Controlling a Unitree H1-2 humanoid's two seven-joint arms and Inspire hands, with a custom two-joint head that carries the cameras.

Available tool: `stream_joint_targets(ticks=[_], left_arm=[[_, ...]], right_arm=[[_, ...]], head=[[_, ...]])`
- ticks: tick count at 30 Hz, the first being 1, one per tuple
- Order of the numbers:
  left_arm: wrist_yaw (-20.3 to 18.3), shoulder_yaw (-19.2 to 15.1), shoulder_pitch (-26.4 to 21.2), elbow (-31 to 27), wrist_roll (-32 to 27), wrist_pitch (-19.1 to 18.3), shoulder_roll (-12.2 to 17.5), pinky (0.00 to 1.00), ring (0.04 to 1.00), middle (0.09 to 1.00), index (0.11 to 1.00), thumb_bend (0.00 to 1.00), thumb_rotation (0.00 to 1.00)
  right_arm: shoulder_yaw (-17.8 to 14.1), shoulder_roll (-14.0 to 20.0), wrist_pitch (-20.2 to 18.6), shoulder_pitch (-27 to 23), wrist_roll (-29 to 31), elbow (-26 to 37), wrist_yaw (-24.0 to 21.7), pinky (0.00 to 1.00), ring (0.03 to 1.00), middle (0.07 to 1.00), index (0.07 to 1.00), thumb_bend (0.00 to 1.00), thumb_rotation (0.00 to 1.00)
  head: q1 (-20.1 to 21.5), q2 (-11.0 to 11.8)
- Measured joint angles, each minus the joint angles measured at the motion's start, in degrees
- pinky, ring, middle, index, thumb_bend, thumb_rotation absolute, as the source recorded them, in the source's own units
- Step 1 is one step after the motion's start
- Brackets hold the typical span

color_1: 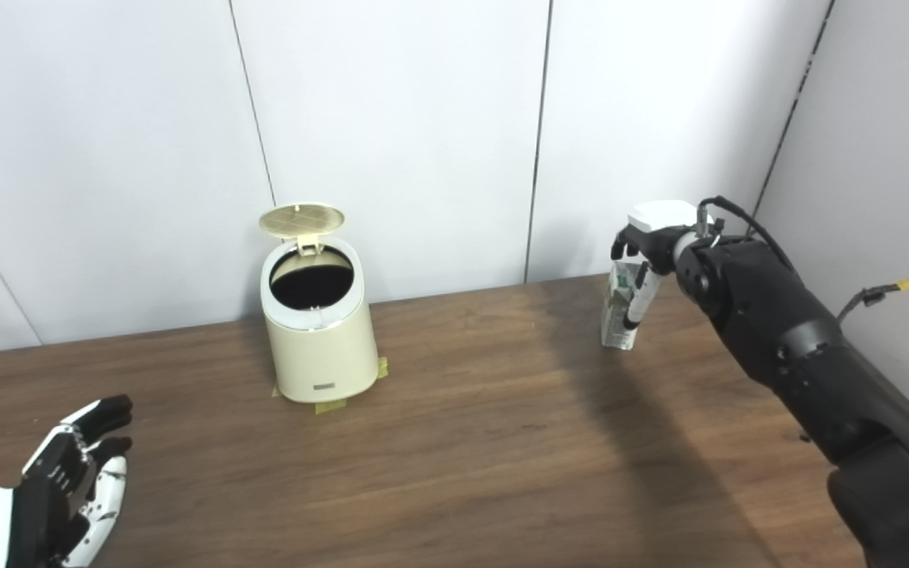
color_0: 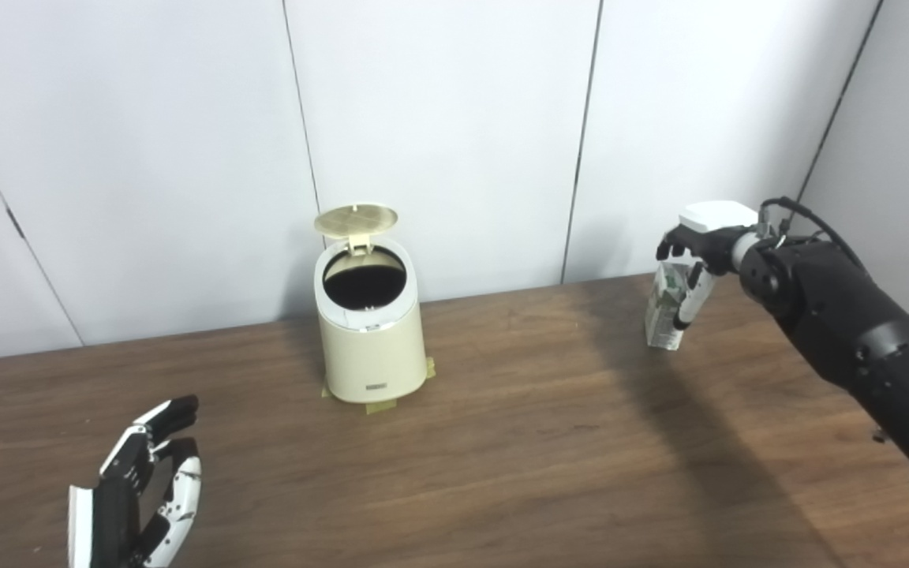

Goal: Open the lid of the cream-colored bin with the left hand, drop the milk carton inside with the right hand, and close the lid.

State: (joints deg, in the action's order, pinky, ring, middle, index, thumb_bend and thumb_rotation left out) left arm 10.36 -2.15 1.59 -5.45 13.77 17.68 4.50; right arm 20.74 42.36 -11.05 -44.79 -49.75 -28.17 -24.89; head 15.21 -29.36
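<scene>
The cream-colored bin (color_0: 370,343) stands at the back middle of the wooden table, its round lid (color_0: 356,220) tipped up and back so the dark inside shows. Far to the right, my right hand (color_0: 697,251) is partly open around the milk carton (color_0: 667,309), a white and green carton with the hand near its top; whether its base rests on the table is unclear. My left hand (color_0: 143,495) is partly open at the front left, fingers loosely curled, well apart from the bin and holding nothing.
Strips of yellowish tape (color_0: 379,405) mark the bin's foot on the table (color_0: 502,442). A white panelled wall (color_0: 454,142) runs close behind the bin and turns a corner at the right, beside my right arm.
</scene>
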Motion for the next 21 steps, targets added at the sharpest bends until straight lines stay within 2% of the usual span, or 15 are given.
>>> stream_joint_targets(ticks=[5,9,13,15,18,20,21], left_arm=[[0.03,0.01,0.0,-0.03,0.38,-0.07,-0.01,0.66,0.753,0.762,0.731,0.13,0.44],[-0.13,0.02,0.08,-0.23,0.45,-0.65,-0.02,0.67,0.76,0.768,0.738,0.12,0.39],[-0.21,-0.03,0.2,-0.44,0.48,-0.97,0.0,0.67,0.761,0.767,0.738,0.13,0.44],[-0.29,-0.02,0.27,-0.51,0.46,-1.0,0.03,0.68,0.767,0.771,0.741,0.12,0.4],[-1.05,-0.01,0.28,-0.51,0.25,-0.99,0.06,0.67,0.759,0.767,0.738,0.12,0.35],[-1.35,-0.06,0.3,-0.51,0.02,-0.99,0.06,0.67,0.758,0.767,0.739,0.11,0.34],[-1.4,-0.12,0.33,-0.53,-0.02,-1.0,0.05,0.68,0.759,0.768,0.741,0.12,0.36]], right_arm=[[0.33,-0.13,0.18,-0.01,-0.03,-1.08,0.45,0.65,0.772,0.791,0.756,0.99,0.28],[0.59,-0.43,0.31,-0.08,-0.01,-3.35,0.49,0.59,0.707,0.751,0.753,0.99,0.3],[0.6,-0.9,0.82,-0.09,0.67,-5.32,0.61,0.55,0.641,0.703,0.736,0.99,0.3],[0.55,-1.03,1.05,-0.08,1.22,-5.5,0.93,0.52,0.617,0.688,0.729,0.99,0.29],[0.45,-1.04,1.38,-0.08,1.84,-5.5,1.55,0.56,0.643,0.697,0.733,0.98,0.29],[0.5,-1.04,1.86,-0.08,1.86,-5.63,2.11,0.56,0.62,0.67,0.721,0.95,0.3],[0.52,-1.03,2.17,-0.08,1.84,-5.8,2.39,0.56,0.618,0.666,0.717,0.94,0.3]], head=[[0.0,-0.26],[-0.09,-0.35],[0.0,-0.44],[0.0,-0.53],[0.0,-0.61],[0.0,-0.62],[0.0,-0.7]])
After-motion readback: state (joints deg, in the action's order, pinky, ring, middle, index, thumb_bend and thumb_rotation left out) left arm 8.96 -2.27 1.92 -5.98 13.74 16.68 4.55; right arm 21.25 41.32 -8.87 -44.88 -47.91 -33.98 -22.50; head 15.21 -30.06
